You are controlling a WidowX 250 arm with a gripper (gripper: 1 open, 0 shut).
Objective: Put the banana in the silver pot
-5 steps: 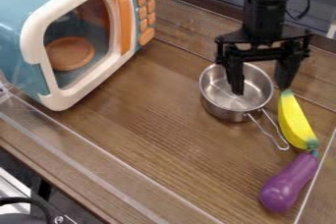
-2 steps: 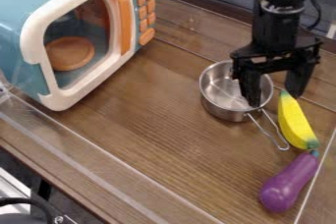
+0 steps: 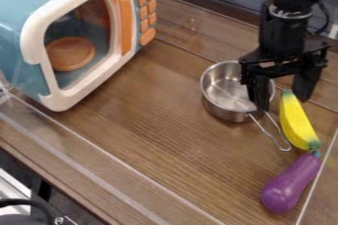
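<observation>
Hovering with jaws spread wide and nothing between them, my gripper (image 3: 283, 81) points straight down over the gap between the silver pot (image 3: 235, 93) and the banana (image 3: 297, 121), because I judge the grasp comes next. The banana lies flat on the wooden table (image 3: 145, 130) at the pot's four o'clock, just beside its wire handle. A purple eggplant (image 3: 291, 183) lies at the banana's six o'clock, and a toy microwave (image 3: 77, 32) sits well apart at the pot's ten o'clock.
</observation>
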